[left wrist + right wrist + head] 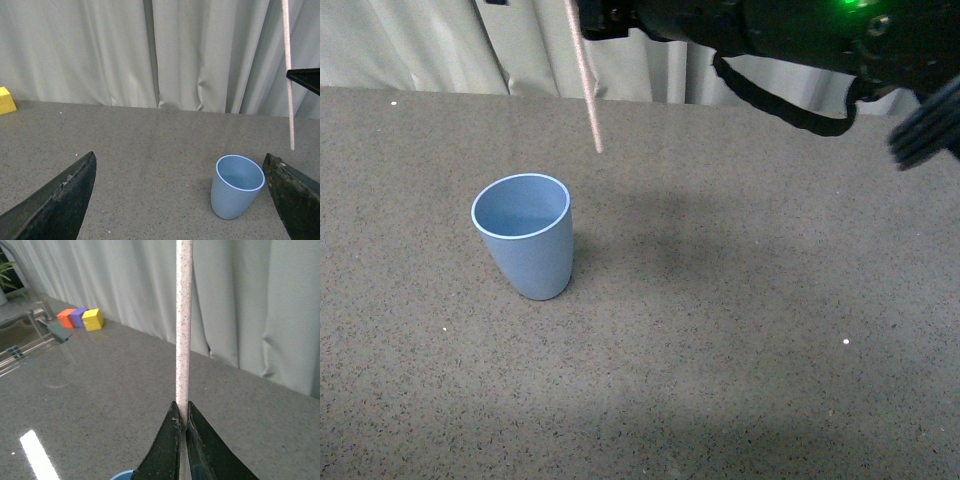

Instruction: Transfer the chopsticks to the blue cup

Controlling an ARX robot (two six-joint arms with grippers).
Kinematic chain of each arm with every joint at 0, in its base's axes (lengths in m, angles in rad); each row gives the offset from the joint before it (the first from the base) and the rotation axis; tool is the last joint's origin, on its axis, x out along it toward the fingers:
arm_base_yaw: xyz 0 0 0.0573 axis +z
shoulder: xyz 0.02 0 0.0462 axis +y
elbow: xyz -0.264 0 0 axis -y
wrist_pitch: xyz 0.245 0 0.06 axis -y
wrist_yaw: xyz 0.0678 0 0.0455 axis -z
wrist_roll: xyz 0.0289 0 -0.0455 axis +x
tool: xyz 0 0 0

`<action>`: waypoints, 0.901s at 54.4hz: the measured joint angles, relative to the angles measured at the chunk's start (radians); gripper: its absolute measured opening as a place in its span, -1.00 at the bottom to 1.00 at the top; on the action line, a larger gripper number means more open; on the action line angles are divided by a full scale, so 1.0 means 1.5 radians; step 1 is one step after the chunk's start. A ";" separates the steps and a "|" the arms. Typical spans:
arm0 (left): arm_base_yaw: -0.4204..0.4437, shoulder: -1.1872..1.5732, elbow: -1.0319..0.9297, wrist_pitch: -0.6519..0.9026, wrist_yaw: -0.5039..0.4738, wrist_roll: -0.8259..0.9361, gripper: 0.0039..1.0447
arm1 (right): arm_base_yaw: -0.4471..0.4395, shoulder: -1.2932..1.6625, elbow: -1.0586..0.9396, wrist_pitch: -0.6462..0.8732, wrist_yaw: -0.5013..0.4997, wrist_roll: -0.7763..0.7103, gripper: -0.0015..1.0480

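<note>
Front view: the blue cup [522, 235] stands upright on the speckled grey table [740, 350]. The black right arm [770, 30] reaches across high behind the cup. The chopstick [585, 80] hangs from it almost straight down, its lower tip in the air above and just behind the cup's rim, not inside.

Left wrist view: the left pincer [180, 156] is spread wide with nothing between its fingers [60, 205], facing the cup from high over the table. The chopstick dangles above the cup's far side. A yellow block [5, 100] sits well away from the cup, by the curtain [150, 50].

Right wrist view: the right pincer [182, 412] is clamped tight on the chopstick, pointing nearly level. A sliver of the cup's rim shows right beneath.
</note>
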 joint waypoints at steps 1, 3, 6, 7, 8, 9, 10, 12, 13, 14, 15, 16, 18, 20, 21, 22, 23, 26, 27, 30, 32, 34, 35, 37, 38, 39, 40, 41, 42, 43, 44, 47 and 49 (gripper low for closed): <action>0.000 0.000 0.000 0.000 0.000 0.000 0.88 | 0.002 0.003 0.002 0.002 -0.002 0.000 -0.98; 0.000 0.000 0.000 0.000 0.000 0.000 0.88 | 0.009 0.012 0.010 0.006 -0.002 0.000 -0.98; 0.000 0.000 0.000 0.000 0.000 0.000 0.88 | 0.024 0.039 0.030 0.014 -0.004 0.001 -0.98; 0.000 0.000 0.000 0.000 0.000 0.000 0.88 | 0.028 0.046 0.035 0.015 -0.004 0.000 -0.98; 0.000 0.000 0.000 0.000 0.000 0.000 0.88 | 0.031 0.053 0.040 0.015 -0.003 0.000 -0.98; 0.000 0.000 0.000 0.000 0.000 0.000 0.88 | 0.036 0.063 0.046 0.016 -0.003 0.000 -0.98; 0.000 0.000 0.000 0.000 0.000 0.000 0.88 | 0.039 0.069 0.050 0.017 -0.003 0.000 -0.98; 0.000 0.000 0.000 0.000 0.000 0.000 0.88 | 0.045 0.086 0.059 0.018 -0.004 0.000 -0.98; 0.000 0.000 0.000 0.000 0.000 0.000 0.88 | 0.047 0.095 0.063 0.018 -0.003 -0.001 -0.98; 0.000 0.000 0.000 0.000 0.000 0.000 0.88 | 0.049 0.100 0.066 0.018 -0.002 -0.003 -0.98; 0.000 0.000 0.000 0.000 0.000 0.000 0.88 | 0.050 0.107 0.068 0.018 -0.002 -0.004 -0.98; 0.000 0.000 0.000 0.000 0.000 0.000 0.88 | 0.051 0.112 0.071 0.018 -0.002 -0.005 -0.98; 0.000 0.000 0.000 0.000 0.000 0.000 0.88 | 0.051 0.121 0.076 0.018 -0.001 -0.006 -0.98; 0.000 0.000 0.000 0.000 0.000 0.000 0.88 | 0.052 0.131 0.081 0.018 0.002 -0.008 -0.98; 0.000 0.000 0.000 0.000 0.000 0.000 0.88 | 0.052 0.134 0.082 0.017 0.002 -0.009 -0.98; 0.000 0.000 0.000 0.000 0.000 0.000 0.88 | 0.053 0.140 0.085 0.014 0.002 -0.011 -0.98; 0.000 0.000 0.000 0.000 0.000 0.000 0.88 | 0.053 0.144 0.088 0.012 0.003 -0.013 -0.98; 0.000 0.000 0.000 0.000 0.000 0.000 0.88 | 0.055 0.156 0.092 0.003 0.006 -0.019 -0.98; 0.000 0.000 0.000 0.000 0.000 0.000 0.88 | 0.055 0.161 0.094 -0.002 0.006 -0.020 -0.98; 0.000 0.000 0.000 0.000 0.000 0.000 0.88 | 0.057 0.168 0.095 -0.016 0.004 -0.025 -0.98; 0.000 0.000 0.000 0.000 0.000 0.000 0.88 | 0.057 0.172 0.095 -0.023 0.004 -0.028 -0.98; 0.000 0.000 0.000 0.000 0.000 0.000 0.88 | 0.058 0.176 0.095 -0.028 0.004 -0.030 -0.98; 0.000 0.000 0.000 0.000 0.000 0.000 0.88 | 0.058 0.177 0.095 -0.029 0.004 -0.030 -0.98; 0.000 0.000 0.000 0.000 0.000 0.000 0.88 | 0.058 0.179 0.095 -0.032 0.003 -0.031 -0.98; 0.000 0.000 0.000 0.000 0.000 0.000 0.88 | 0.058 0.179 0.095 -0.032 0.003 -0.031 -0.98; 0.000 0.000 0.000 0.000 0.000 0.000 0.88 | 0.058 0.179 0.095 -0.033 0.003 -0.033 -0.98; 0.000 0.000 0.000 0.000 0.000 0.000 0.88 | 0.058 0.179 0.095 -0.034 0.003 -0.033 -0.98; 0.000 0.000 0.000 0.000 0.000 0.000 0.88 | 0.058 0.179 0.095 -0.034 0.003 -0.033 -0.98; 0.000 0.000 0.000 0.000 0.000 0.000 0.88 | 0.057 0.179 0.095 -0.034 0.002 -0.035 -0.96; 0.000 0.000 0.000 0.000 0.000 0.000 0.88 | 0.057 0.179 0.095 -0.034 0.002 -0.035 -0.93; 0.000 0.000 0.000 0.000 0.000 0.000 0.88 | 0.057 0.179 0.095 -0.034 0.001 -0.035 -0.86; 0.000 0.000 0.000 0.000 0.000 0.000 0.88 | 0.056 0.179 0.093 -0.035 -0.002 -0.034 -0.69; 0.000 0.000 0.000 0.000 0.000 0.000 0.88 | 0.054 0.178 0.091 -0.035 -0.003 -0.033 -0.56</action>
